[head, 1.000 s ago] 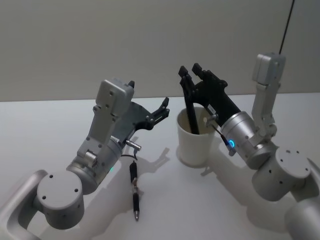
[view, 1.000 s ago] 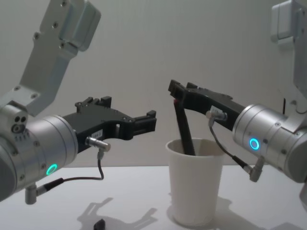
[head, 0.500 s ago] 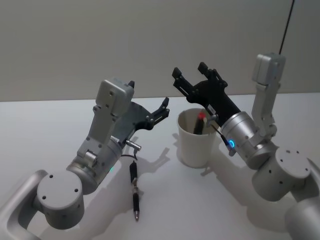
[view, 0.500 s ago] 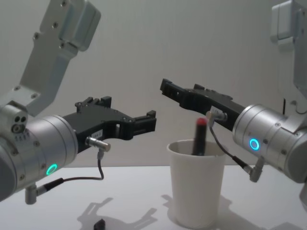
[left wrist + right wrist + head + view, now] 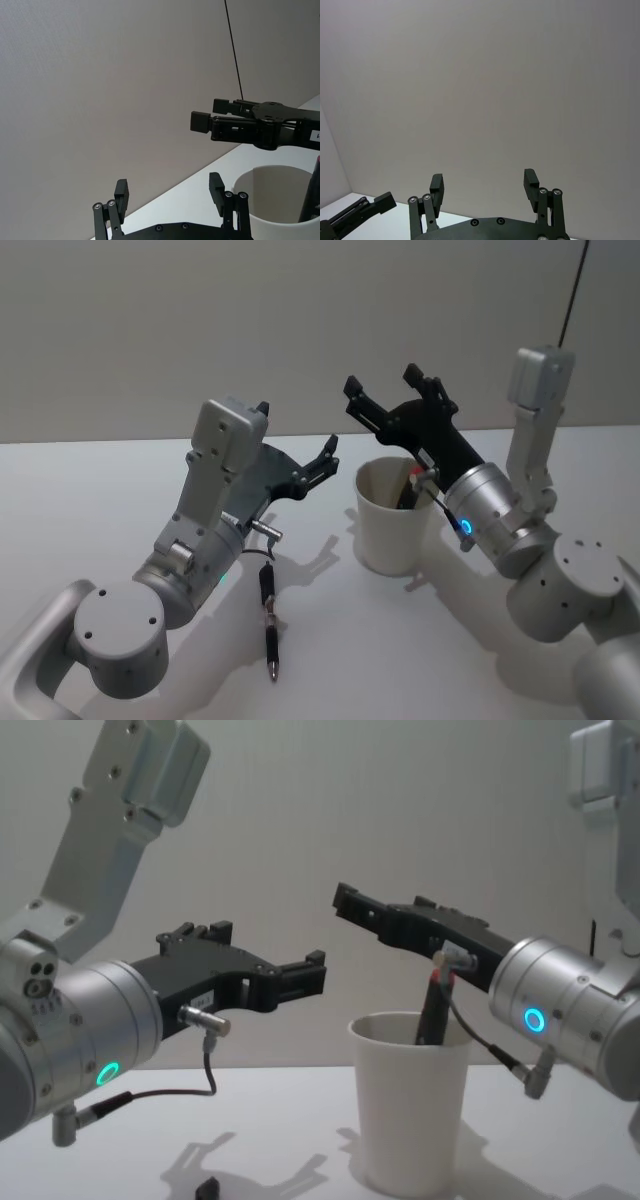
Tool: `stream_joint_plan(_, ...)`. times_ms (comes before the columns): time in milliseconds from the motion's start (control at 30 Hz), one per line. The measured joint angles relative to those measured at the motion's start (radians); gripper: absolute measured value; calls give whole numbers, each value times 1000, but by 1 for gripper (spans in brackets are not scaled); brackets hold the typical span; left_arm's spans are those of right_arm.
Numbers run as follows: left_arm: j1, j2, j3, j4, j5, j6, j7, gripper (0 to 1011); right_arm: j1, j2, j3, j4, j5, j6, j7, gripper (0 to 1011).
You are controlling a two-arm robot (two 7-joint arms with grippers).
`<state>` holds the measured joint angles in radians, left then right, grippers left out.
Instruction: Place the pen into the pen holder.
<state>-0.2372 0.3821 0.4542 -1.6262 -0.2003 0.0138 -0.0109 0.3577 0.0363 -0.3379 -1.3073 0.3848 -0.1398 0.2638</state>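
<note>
The pen holder (image 5: 388, 525), a white paper cup, stands upright on the table (image 5: 120, 500) between my two arms. A black pen (image 5: 411, 487) with a red end stands inside it, leaning against the rim on the right side (image 5: 434, 1012). My right gripper (image 5: 382, 382) hovers open just above the cup, holding nothing (image 5: 483, 180). A second black pen (image 5: 268, 625) lies flat on the table in front of my left arm. My left gripper (image 5: 297, 432) is open and empty, raised to the left of the cup (image 5: 305, 975).
The white table runs back to a plain grey wall. A thin black cable (image 5: 572, 290) hangs at the back right. In the left wrist view the cup rim (image 5: 270, 172) sits just beyond my left fingertips (image 5: 216, 181), with the right gripper (image 5: 202, 121) above it.
My right gripper opened and let go of the pen, which dropped into the cup and tipped over to its right side. The left arm has not moved.
</note>
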Motion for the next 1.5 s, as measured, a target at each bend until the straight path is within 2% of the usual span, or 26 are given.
stream_joint_plan(400,0,0,0,0,0,0,0,1001,-24,30,28,-56,1,-1,-58,1002)
stream_joint_plan(933,0,0,0,0,0,0,0,1001,-79,151,141,-187,26,115,-194,1001)
stream_joint_plan(1233,0,0,0,0,0,0,0,1001,-98,216,207,-224,39,188,-267,1002)
stream_joint_plan(1500,0,0,0,0,0,0,0,1001,-106,249,241,-242,45,227,-300,1001)
